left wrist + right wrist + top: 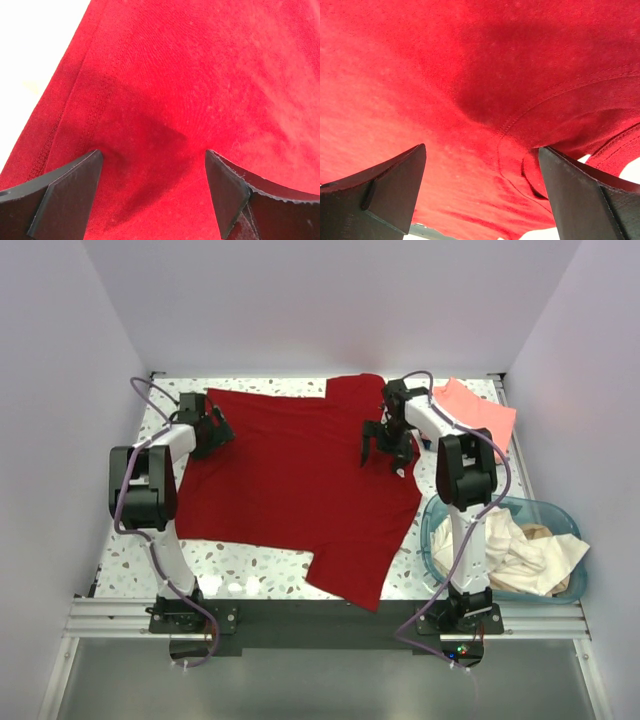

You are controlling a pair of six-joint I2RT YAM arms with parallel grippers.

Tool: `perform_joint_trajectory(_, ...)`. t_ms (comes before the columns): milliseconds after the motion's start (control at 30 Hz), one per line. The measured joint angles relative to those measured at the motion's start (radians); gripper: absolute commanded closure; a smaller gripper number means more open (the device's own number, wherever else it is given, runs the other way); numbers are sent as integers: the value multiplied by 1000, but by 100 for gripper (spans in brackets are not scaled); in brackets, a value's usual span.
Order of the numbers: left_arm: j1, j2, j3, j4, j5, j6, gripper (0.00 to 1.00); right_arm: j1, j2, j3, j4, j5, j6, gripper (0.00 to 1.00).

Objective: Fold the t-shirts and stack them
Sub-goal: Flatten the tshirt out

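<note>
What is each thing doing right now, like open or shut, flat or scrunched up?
Red t-shirt, spread out flat, not folded.
Pink t-shirt, lying at the far corner.
Cream t-shirts, crumpled in the basket.
Basket, holding shirts.
Left hand, open over red cloth.
Right hand, open over red cloth.

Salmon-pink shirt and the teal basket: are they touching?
Apart. The top external view shows bare speckled table between the salmon-pink shirt and the far rim of the teal basket.
</note>
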State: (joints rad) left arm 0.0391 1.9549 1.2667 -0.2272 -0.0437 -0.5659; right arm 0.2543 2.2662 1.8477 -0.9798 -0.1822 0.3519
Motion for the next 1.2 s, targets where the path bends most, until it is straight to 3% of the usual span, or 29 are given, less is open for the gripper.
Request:
perform_joint_trajectory(333,8,79,117,-41,-39,42,11,-4,75,126,-81,42,17,2)
perform_joint_trajectory(733,11,169,244,-6,76,132,11,-35,221,398,-183,66,20,1)
perform_joint_trajectory(900,-5,163,278,-6,75,132,11,-51,229,424,-166,53,0,1)
perform_joint_trajectory(1033,-21,47,230,-18,37,131,8,-60,229,431,-125,27,-12,1)
perform_joint_trajectory(1200,-13,-310,41,-44,-82,112,12,-61,198,410,-69,-14,-8,4)
